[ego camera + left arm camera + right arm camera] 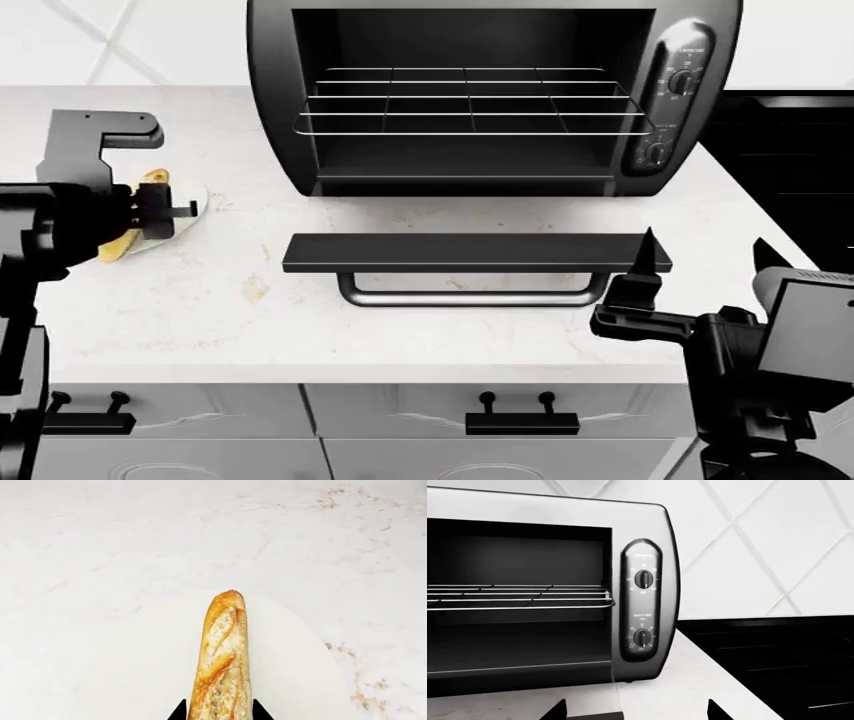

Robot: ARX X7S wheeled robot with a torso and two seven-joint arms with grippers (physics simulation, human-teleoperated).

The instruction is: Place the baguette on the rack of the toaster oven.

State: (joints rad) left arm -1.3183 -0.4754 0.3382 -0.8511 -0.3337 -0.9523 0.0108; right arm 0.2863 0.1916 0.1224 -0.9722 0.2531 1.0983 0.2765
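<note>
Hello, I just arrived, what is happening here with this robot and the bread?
The left gripper has its two dark fingers on either side of the golden-yellow baguette, which lies over the round white plate on the pale marble counter. Whether it is lifted yet cannot be told. The glossy black toaster oven stands open, its flat black door dropped down and its silver wire rack bare. The right gripper hangs near the door's right end, holding nothing.

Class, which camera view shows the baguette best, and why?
The left wrist view: the baguette fills the centre, crust and tip clear, over the plate. The head view shows only small yellow bits behind the left tool. The right wrist view shows none.
</note>
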